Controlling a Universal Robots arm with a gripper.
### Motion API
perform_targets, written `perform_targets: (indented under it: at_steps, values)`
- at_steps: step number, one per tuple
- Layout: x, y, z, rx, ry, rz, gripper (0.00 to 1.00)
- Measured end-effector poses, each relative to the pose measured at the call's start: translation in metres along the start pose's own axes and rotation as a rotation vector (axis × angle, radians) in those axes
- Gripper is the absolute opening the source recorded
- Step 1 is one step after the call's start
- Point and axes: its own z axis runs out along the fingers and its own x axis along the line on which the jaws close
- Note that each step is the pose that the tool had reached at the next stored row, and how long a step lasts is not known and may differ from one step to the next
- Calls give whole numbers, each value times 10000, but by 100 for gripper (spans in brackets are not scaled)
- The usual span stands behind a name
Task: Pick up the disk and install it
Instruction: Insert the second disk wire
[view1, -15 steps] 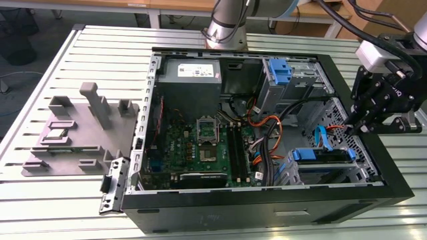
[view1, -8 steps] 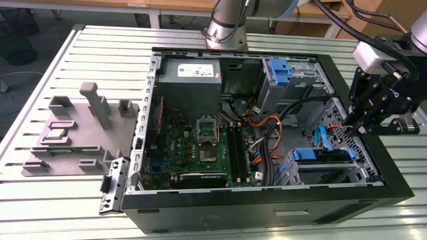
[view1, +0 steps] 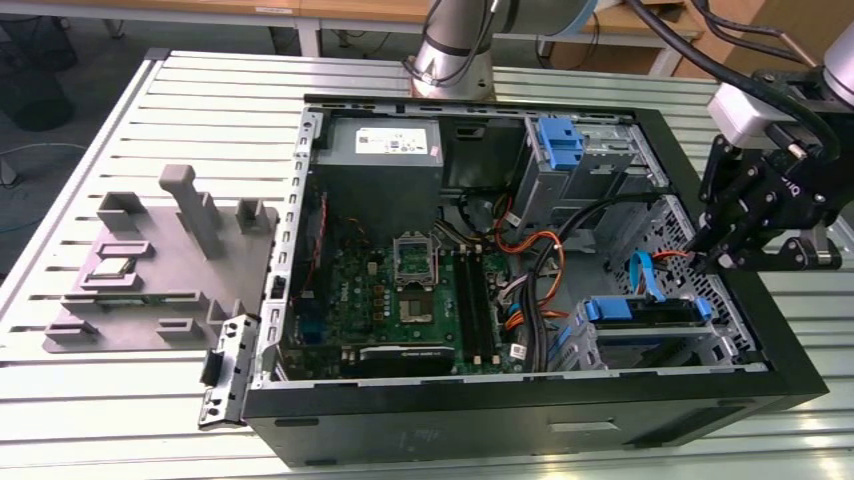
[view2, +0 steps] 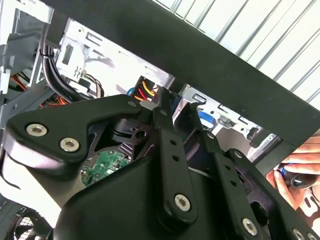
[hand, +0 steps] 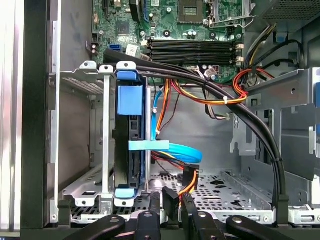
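1. On the exterior view's left, a grey fixture plate with upright pegs lies on the slatted bench, just beside the case.
2. The open black computer case sits mid-bench on its side, motherboard facing up; a grey power supply sits at the far end.
3. The arm's silver base column stands on the bench just behind the case.
4. Farther to the exterior view's right, an empty blue latch stands in the far drive bay.
5. The disk sits in the near drive cage, at the case's corner on the exterior view's right, its blue rail on top. In the first wrist view the disk stands on edge inside the metal cage, blue rail ends at both ends, a light-blue data cable running to it.
6. The tool hangs over the case's edge on the exterior view's right, pointing down, beside and above the disk's cage, its fingertips touching the black connector on the orange-and-red power cable. Its black linkages spread along the first wrist view's edge. It holds the black power cable connector between its fingers.
7. In the second wrist view, a person's hand rests beyond the case wall.
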Motion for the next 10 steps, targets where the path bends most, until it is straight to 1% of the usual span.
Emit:
perform_targets:
  at_steps: [10]
  values:
    - [0, -7, 1, 0, -2, 3, 31]
